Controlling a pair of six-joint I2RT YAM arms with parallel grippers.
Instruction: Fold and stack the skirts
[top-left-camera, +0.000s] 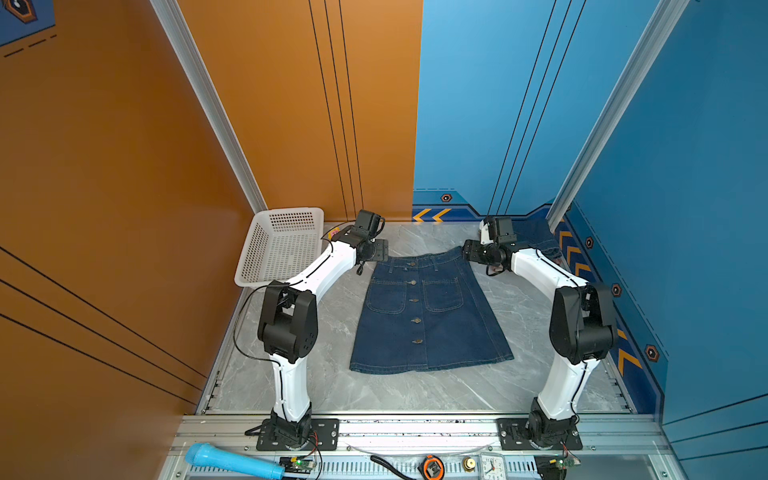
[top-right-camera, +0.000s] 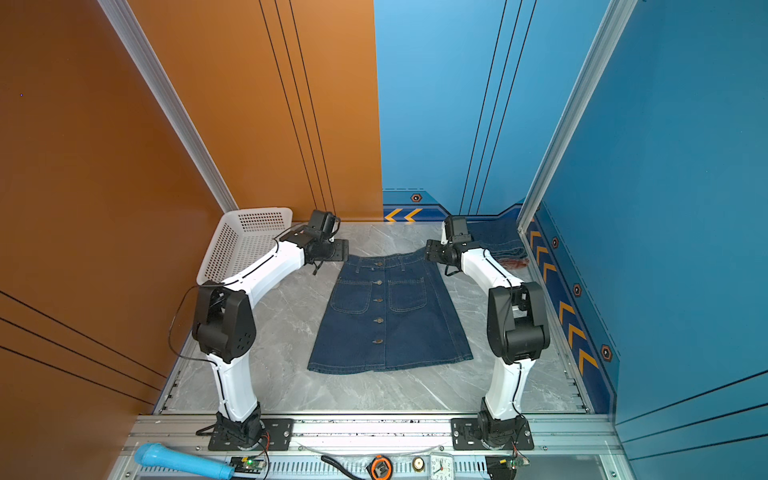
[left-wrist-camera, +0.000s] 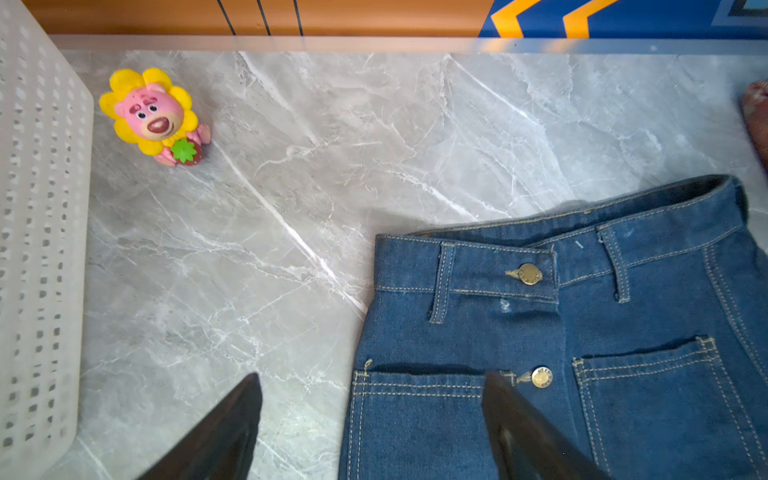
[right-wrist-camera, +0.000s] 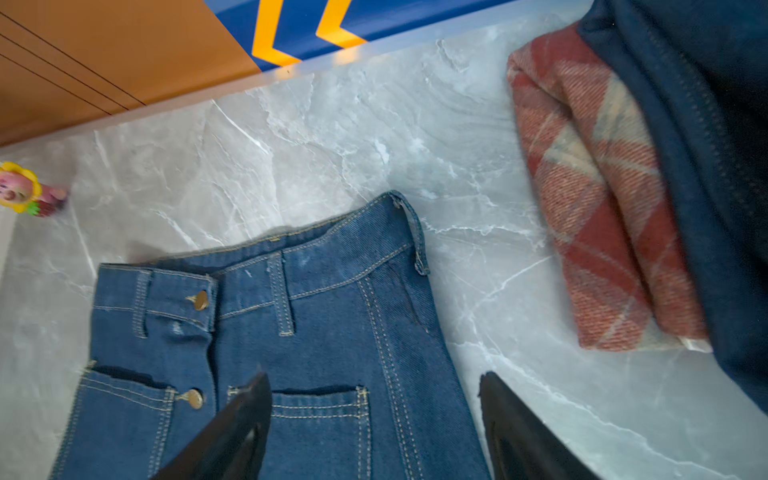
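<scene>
A dark blue denim skirt (top-left-camera: 428, 316) (top-right-camera: 388, 316) with front buttons and patch pockets lies flat in the middle of the table, waistband toward the back. My left gripper (top-left-camera: 380, 251) (left-wrist-camera: 372, 376) hovers open over the waistband's left corner, holding nothing. My right gripper (top-left-camera: 471, 251) (right-wrist-camera: 374, 376) hovers open over the right corner, also holding nothing. At the back right lies a folded red, cream and tan plaid skirt (right-wrist-camera: 602, 199) (top-right-camera: 515, 262). A second dark denim skirt (right-wrist-camera: 706, 166) (top-left-camera: 536, 237) rests on top of it.
A white perforated basket (top-left-camera: 282, 245) leans at the back left corner. A small pink and yellow toy figure (left-wrist-camera: 153, 116) stands beside it. A blue microphone (top-left-camera: 232, 461), a clock and a tape measure lie on the front rail.
</scene>
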